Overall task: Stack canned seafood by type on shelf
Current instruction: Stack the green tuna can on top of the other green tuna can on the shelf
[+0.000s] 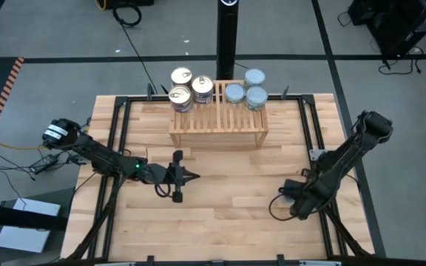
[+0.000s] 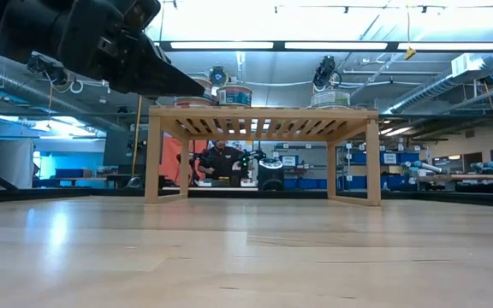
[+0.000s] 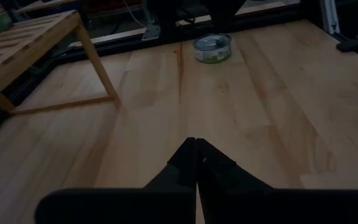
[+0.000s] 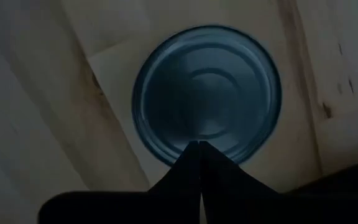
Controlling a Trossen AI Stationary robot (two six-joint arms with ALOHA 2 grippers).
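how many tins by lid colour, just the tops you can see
gold-cream pull-tab round metal tins: 3, all on the light-wood slatted shelf
pale blue-silver round metal tins: 4, with 3 on the shelf and 1 lone tin on the wooden tabletop
total: 7 tops showing; any tins stacked underneath are hidden

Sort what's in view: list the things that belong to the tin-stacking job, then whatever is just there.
Job:
- gold-lid tins on the shelf
- blue-lid tins on the shelf
- loose tin on the table under the right gripper
- shelf

Just there:
- black post
- floor cables
- person behind the table
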